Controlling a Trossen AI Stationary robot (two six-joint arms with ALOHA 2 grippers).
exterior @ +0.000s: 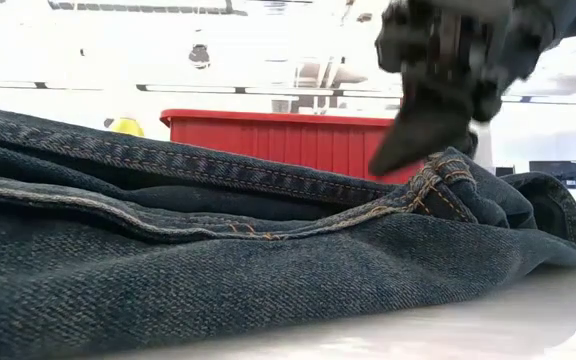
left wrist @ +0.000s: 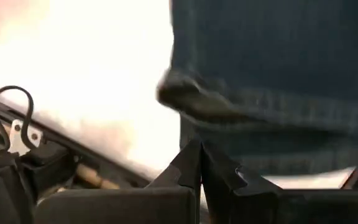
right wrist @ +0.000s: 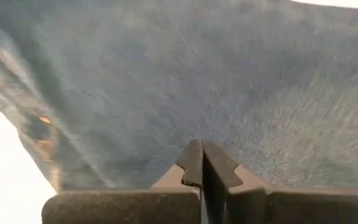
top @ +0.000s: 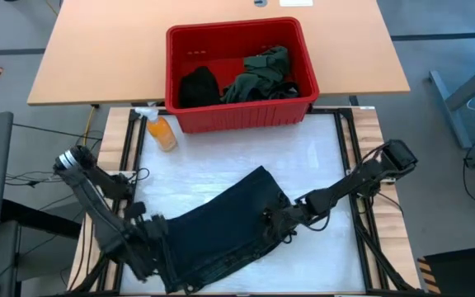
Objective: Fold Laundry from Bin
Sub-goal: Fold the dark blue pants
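Dark blue jeans (top: pixel 221 227) lie spread on the white table mat, and their seamed waist (exterior: pixel 268 230) fills the low view. The red bin (top: pixel 237 26) stands at the far edge, holding a black garment (top: pixel 198 85) and an olive-green one (top: pixel 262 74). My left gripper (left wrist: pixel 201 163) is shut with nothing between its fingers and points down by the jeans' near-left end (top: pixel 157 239). My right gripper (right wrist: pixel 202 158) is also shut, and slants down over the jeans' right side (top: pixel 272 219). My right gripper hangs just over the jeans' waistband (exterior: pixel 438 175), slanting down from the table's right. Its fingertips (right wrist: pixel 191 163) show no cloth between them. I cannot tell whether they touch the denim.
An orange spray bottle (top: pixel 162 132) lies on the mat in front of the bin's left corner. Black frame rails (top: pixel 349 140) run along the mat's sides. Bare white mat (top: pixel 303 157) lies between the jeans and the bin.
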